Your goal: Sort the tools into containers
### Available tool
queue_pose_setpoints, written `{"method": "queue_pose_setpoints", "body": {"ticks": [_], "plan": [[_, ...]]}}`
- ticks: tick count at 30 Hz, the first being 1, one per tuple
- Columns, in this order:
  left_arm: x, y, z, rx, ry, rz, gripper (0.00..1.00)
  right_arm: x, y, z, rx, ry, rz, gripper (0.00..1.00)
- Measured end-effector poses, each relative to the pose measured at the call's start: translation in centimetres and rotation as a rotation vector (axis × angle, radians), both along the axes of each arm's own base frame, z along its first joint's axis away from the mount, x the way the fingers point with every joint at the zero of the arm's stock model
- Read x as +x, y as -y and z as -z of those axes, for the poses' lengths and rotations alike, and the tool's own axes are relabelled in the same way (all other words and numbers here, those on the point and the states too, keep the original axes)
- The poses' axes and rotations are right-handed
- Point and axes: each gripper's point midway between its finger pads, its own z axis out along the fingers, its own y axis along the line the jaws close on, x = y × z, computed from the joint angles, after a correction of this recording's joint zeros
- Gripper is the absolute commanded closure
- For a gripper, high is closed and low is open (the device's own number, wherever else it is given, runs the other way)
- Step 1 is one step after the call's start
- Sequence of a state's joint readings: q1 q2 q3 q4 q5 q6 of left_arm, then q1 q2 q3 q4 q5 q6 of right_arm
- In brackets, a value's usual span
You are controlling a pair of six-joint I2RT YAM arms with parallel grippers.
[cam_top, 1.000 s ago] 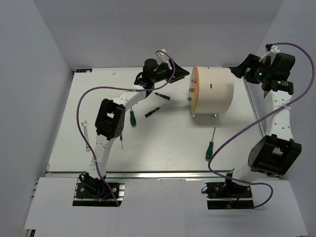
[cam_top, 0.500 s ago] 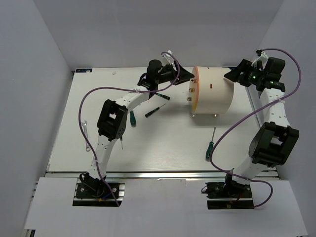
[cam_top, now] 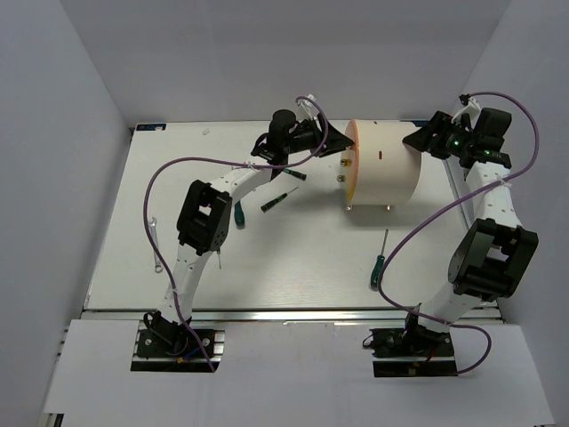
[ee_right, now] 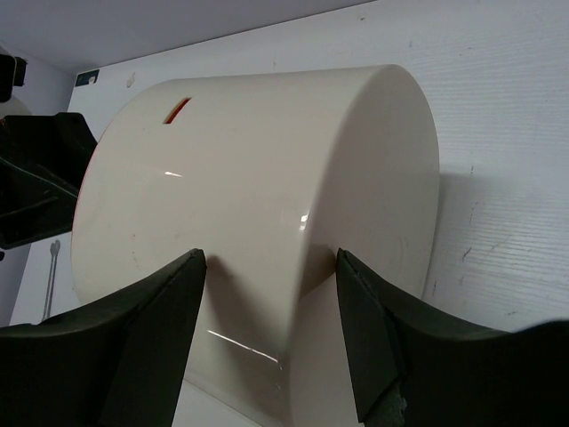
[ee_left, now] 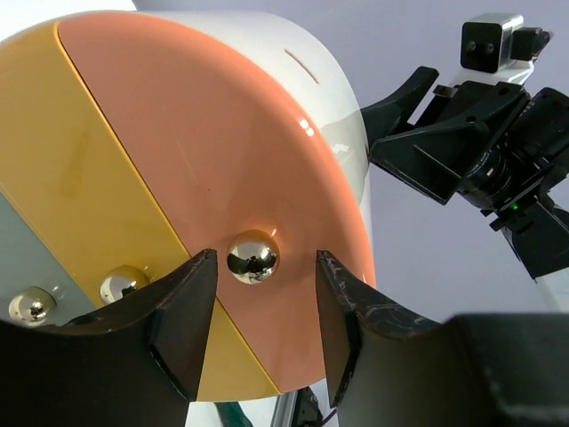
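**Drum (cam_top: 384,165) bracketed, nothing opened**

Screwdrivers (cam_top: 277,199) lie unsorted on the counter (cam_top: 293,276), centre-left. Left hand (cam_top: 340,142) has advanced, spread astride the orange drawer's (ee_left: 222,133) knob (ee_left: 252,256). Right hand (cam_top: 418,140), spread, now flanks the drum's rear. Drawer pull likely next.

Overhead view down on whole table (cam_top: 293,267), wrist views close on shared drum (cam_top: 391,165) — left facing its front, right its back

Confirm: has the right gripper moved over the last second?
Yes. In the top view the right gripper has shifted left, closing on the rear end of the white drum, which sits where it was on the table.
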State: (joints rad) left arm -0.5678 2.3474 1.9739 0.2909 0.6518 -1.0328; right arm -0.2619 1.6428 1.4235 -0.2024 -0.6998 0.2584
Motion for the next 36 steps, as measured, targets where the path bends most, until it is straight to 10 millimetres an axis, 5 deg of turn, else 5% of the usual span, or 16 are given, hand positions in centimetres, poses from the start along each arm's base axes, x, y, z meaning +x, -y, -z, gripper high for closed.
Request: {"method": "queue_pose_setpoints", "body": {"ticks": [6, 20, 26, 36], "plan": [[-0.1, 0.2, 0.1, 0.002, -0.003, 0.0, 0.46, 0.0, 0.1, 0.2, 0.002, 0.003, -0.001, 0.35], [-0.1, 0.3, 0.8, 0.012, -0.029, -0.006, 0.85, 0.1, 0.2, 0.2, 0.002, 0.015, -0.004, 0.37], [-0.1, 0.1, 1.0, 0.015, -0.022, -0.02, 0.9, 0.1, 0.2, 0.2, -0.001, 0.015, -0.003, 0.37], [-0.7, -5.0, 1.2, 0.056, -0.023, -0.107, 0.91, 0.1, 0.2, 0.3, -0.01, 0.02, -0.006, 0.37]]}}
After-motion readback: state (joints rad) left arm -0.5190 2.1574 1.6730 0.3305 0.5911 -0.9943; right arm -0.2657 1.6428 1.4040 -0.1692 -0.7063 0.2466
